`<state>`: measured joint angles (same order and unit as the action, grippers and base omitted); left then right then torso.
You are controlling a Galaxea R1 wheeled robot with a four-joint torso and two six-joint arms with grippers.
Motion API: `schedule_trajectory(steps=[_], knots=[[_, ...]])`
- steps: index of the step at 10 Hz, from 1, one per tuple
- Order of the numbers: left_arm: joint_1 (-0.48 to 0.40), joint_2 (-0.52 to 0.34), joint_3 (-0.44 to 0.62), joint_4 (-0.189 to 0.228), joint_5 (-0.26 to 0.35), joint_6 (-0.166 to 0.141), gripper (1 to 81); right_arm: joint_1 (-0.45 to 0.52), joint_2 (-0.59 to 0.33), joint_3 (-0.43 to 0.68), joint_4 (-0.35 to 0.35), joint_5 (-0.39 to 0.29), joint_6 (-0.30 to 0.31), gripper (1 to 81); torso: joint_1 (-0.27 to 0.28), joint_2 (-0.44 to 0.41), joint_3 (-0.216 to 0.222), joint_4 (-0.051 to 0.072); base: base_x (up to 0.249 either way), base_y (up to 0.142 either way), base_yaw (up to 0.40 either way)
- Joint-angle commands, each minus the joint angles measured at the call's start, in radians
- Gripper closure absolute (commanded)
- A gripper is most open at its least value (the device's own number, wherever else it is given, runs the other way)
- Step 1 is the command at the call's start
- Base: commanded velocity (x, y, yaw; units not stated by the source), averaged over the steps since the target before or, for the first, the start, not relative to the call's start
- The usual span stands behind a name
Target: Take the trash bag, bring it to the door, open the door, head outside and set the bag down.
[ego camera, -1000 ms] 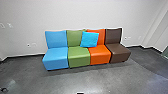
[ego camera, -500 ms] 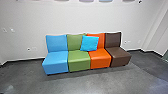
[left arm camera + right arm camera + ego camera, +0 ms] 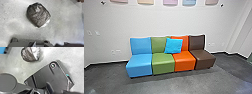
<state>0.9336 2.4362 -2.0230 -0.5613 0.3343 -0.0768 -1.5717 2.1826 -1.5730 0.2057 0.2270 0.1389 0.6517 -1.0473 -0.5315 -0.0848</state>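
Note:
The trash bag [image 3: 38, 15], dark and crinkled with a whitish part along one side, rests on the grey floor in the left wrist view. In the right wrist view the same bag [image 3: 29, 54] lies on the floor beyond the robot's own dark plate, apart from it. Bare floor separates the bag from the robot's dark parts in both wrist views. Whether either gripper is open or shut cannot be made out.
Four joined seats, blue [image 3: 139, 63], green [image 3: 163, 62], orange [image 3: 184, 60] and brown [image 3: 205, 57], stand along the white wall [image 3: 159, 21]. A blue cushion [image 3: 173, 45] leans on their backrests. Grey floor [image 3: 184, 81] extends in front.
The head camera has tilted upward, so the seats sit lower in its view and pastel panels on the wall have come in at the top.

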Motion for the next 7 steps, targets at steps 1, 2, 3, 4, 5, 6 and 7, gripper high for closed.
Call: schedule_trajectory(steps=[1, 2, 3, 4, 5, 6, 7], knots=[[-0.137, -0.037, -0.01, -0.071, 0.06, 0.0, 1.0, 0.025, -0.06, 0.039, 0.009, -0.029, 0.001, 1.0, 0.063, -0.097, -0.091, 0.0, 0.0, 0.0, 0.0], [-0.141, -0.035, -0.01, -0.071, 0.06, 0.0, 1.0, 0.025, -0.062, 0.041, 0.007, -0.029, -0.001, 1.0, 0.083, -0.129, -0.122, 0.0, 0.0, 0.0, 0.0], [-0.149, -0.035, -0.013, -0.072, 0.062, 0.0, 1.0, 0.025, -0.06, 0.041, 0.007, -0.029, -0.001, 1.0, 0.104, -0.163, -0.153, 0.0, 0.0, 0.0, 0.0], [-0.152, -0.041, -0.008, -0.071, 0.077, 0.002, 1.0, 0.025, -0.057, 0.042, 0.004, -0.029, -0.001, 1.0, 0.13, -0.204, -0.192, 0.0, 0.0, 0.0, 0.0], [-0.152, -0.043, -0.008, -0.071, 0.077, 0.002, 1.0, 0.023, -0.056, 0.041, 0.003, -0.029, -0.001, 1.0, 0.153, -0.24, -0.227, 0.0, 0.0, 0.0, 0.0], [-0.155, -0.044, 0.0, -0.071, 0.077, 0.002, 1.0, 0.022, -0.054, 0.041, 0.001, -0.029, -0.001, 1.0, 0.177, -0.277, -0.262, 0.0, 0.0, 0.0, 0.0], [-0.163, -0.04, 0.003, -0.071, 0.077, 0.002, 1.0, 0.023, -0.054, 0.041, 0.001, -0.029, -0.001, 1.0, 0.199, -0.313, -0.296, 0.0, 0.0, 0.0, 0.0]])
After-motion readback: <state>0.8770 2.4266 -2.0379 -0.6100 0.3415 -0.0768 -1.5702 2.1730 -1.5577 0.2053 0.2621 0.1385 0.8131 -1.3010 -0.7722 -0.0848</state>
